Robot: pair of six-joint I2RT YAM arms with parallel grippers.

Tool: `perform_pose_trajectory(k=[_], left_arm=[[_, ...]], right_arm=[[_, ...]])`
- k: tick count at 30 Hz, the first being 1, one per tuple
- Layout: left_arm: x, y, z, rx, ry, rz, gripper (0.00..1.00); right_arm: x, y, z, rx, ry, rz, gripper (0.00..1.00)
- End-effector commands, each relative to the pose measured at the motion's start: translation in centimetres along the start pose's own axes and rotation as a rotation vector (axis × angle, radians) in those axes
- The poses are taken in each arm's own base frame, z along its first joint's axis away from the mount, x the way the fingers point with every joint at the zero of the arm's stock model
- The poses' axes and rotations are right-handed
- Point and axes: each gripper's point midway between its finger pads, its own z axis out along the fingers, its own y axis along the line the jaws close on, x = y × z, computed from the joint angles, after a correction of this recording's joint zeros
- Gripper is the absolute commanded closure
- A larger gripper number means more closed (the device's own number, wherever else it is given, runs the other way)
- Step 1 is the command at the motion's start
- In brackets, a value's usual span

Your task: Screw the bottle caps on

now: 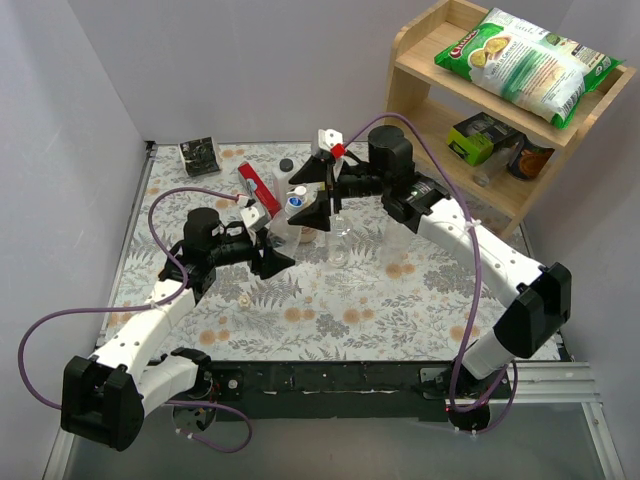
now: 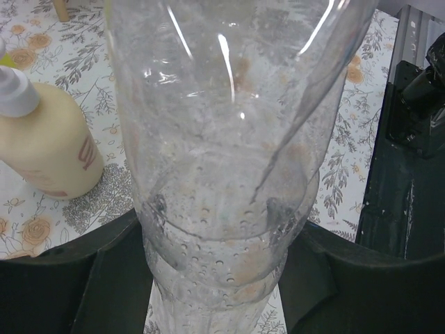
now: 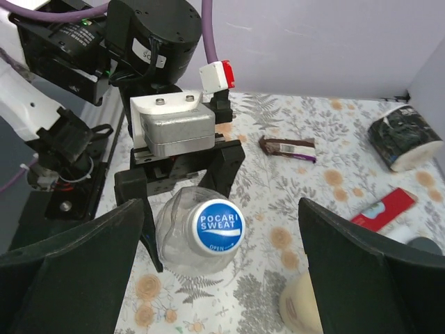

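A clear plastic bottle [image 2: 222, 139] stands upright with a blue cap [image 3: 218, 225] marked POCARI SWEAT on its neck. My left gripper [image 2: 219, 278] is shut on the bottle's body, one finger on each side. In the top view the left gripper [image 1: 272, 245] holds it at mid-table, with the blue cap [image 1: 296, 202] showing. My right gripper [image 3: 219, 229] hovers over the cap with its fingers [image 3: 76, 271] spread wide, touching nothing. It also shows in the top view [image 1: 310, 193]. A small pale cap [image 1: 243, 297] lies on the cloth near the left arm.
A beige pump soap bottle [image 2: 45, 139] stands close beside the held bottle and shows in the right wrist view [image 3: 302, 309]. A red packet [image 1: 258, 190], a dark wrapper [image 3: 287, 147] and a black-and-white cup [image 3: 398, 141] lie at the back. A wooden shelf [image 1: 420, 60] stands far right.
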Motion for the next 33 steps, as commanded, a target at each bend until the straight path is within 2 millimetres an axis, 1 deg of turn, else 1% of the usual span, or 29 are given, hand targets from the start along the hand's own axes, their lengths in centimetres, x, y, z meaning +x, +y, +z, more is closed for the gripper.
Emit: perform_pose_trajectory(k=[1,5,10,12,13,15,18,23,27,30,31,33], left_arm=[[-2.0,-0.5,-0.2,0.031,-0.029,0.052,1.00],[-2.0,-0.6,-0.2,0.037,-0.025,0.043,1.00],[-2.3,-0.4,0.0,0.036,-0.026,0.011,1.00],[-2.3,-0.4,0.1,0.036,-0.026,-0.009,1.00],[-2.3,-0.4,0.2,0.041,-0.024,-0.013,1.00],[-2.3,-0.4,0.3,0.046,-0.024,-0.018,1.00],[-2.4,-0.3,0.3,0.038,-0.031,-0.034,1.00],[-2.6,0.3,0.3,0.009,-0.043,-0.065,1.00],[-2.5,0.7,0.1,-0.008,-0.049,-0.086,1.00],[-2.3,1.2,-0.1,-0.023,-0.047,-0.104,1.00],[-2.3,1.3,-0.1,-0.027,-0.047,-0.109,1.00],[-2.2,1.5,-0.1,-0.039,-0.047,-0.112,1.00]], right_arm=[[-1.8,1.2,1.5,-0.110,-0.097,0.045,0.02],[-1.4,2.1,2.0,-0.134,-0.102,0.029,0.02],[-0.5,3.2,2.0,-0.159,-0.079,-0.005,0.02],[-0.5,3.8,2.0,-0.167,-0.072,-0.031,0.02],[-0.2,3.8,2.0,-0.165,-0.066,-0.066,0.02],[0.4,4.4,2.0,-0.163,-0.036,-0.069,0.02],[1.2,4.6,1.7,-0.148,-0.006,-0.068,0.02],[2.2,4.2,0.9,-0.092,0.045,-0.087,0.02],[3.8,4.1,0.1,-0.045,0.107,-0.074,0.02],[3.9,4.1,-0.5,-0.024,0.123,-0.092,0.02],[4.4,4.1,-0.7,-0.016,0.141,-0.082,0.02],[4.3,4.2,-1.2,-0.003,0.155,-0.086,0.02]])
